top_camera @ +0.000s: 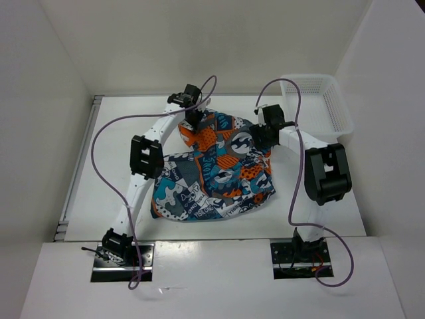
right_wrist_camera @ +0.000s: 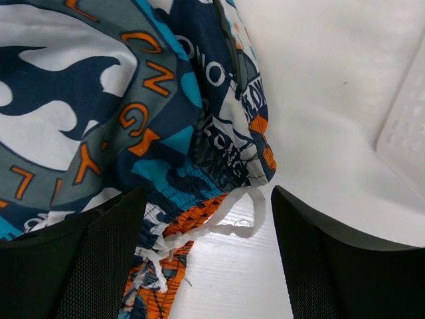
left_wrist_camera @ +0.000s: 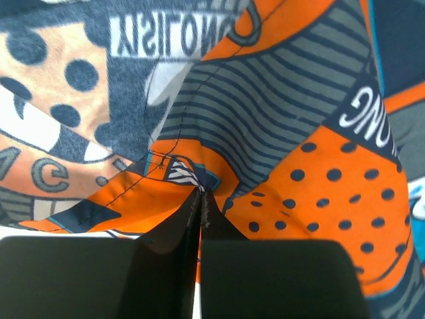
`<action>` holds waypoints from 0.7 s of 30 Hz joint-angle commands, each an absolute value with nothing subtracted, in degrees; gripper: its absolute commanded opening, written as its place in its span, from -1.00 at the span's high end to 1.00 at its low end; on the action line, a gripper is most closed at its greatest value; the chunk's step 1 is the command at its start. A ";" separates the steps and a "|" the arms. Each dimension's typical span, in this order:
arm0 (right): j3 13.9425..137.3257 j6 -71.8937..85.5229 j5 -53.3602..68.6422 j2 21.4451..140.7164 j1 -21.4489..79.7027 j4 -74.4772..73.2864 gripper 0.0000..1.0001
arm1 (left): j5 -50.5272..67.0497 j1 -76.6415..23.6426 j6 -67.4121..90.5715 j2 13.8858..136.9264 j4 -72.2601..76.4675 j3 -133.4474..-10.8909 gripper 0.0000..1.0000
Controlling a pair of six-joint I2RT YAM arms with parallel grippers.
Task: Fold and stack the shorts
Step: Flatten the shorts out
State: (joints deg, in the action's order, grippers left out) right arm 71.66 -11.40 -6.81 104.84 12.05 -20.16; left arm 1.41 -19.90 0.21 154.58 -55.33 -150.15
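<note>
On the white table (top_camera: 119, 133), the left gripper (top_camera: 194, 121) reaches toward the far edge. Its fingers are pressed together, pinching a puckered fold of orange and grey fabric at their tips (left_wrist_camera: 201, 197). The shorts (top_camera: 216, 169) lie crumpled across the middle of the table. Their long axis runs diagonally from the near-left towards the far-right, and the waist end points far-right. There the right gripper (top_camera: 263, 131) hangs over the waistband with its fingers spread wide apart. The white drawstring (right_wrist_camera: 226, 222) and the gathered waist edge lie between them, gripped by neither finger. A white mesh basket (top_camera: 339, 109) sits in the far-right corner, apart from the shorts.
</note>
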 commanded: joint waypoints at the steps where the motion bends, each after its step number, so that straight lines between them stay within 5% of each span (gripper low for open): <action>1: 71.63 -11.51 -6.25 106.69 11.34 -15.91 -0.61 | 3.86 -16.97 0.00 149.08 -60.47 -146.35 1.00; 5: 73.29 -11.51 -4.84 109.07 11.34 -15.38 -0.49 | 6.59 -14.07 0.00 137.14 -57.93 -135.13 0.98; 10: 75.14 -12.21 -4.31 111.79 11.95 -15.38 -0.03 | 1.50 -14.06 0.00 117.97 -48.87 -107.79 0.95; 17: 76.28 -13.54 -4.92 111.89 14.59 -14.85 -0.32 | 0.44 -8.80 0.00 110.13 -51.14 -84.83 0.90; 19: 76.90 -14.06 -4.92 111.36 15.11 -15.90 -0.40 | 1.23 -7.74 0.00 109.52 -51.86 -84.81 0.16; 21: 78.57 -15.99 -4.92 110.57 15.12 -16.43 -0.47 | 1.85 -7.03 0.00 109.51 -52.47 -88.23 -0.10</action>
State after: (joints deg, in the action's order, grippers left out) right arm 74.43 -13.82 -4.73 111.94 14.57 -17.65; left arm 1.61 -8.54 0.14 110.63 -52.47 -85.32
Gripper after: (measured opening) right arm 0.727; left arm 0.518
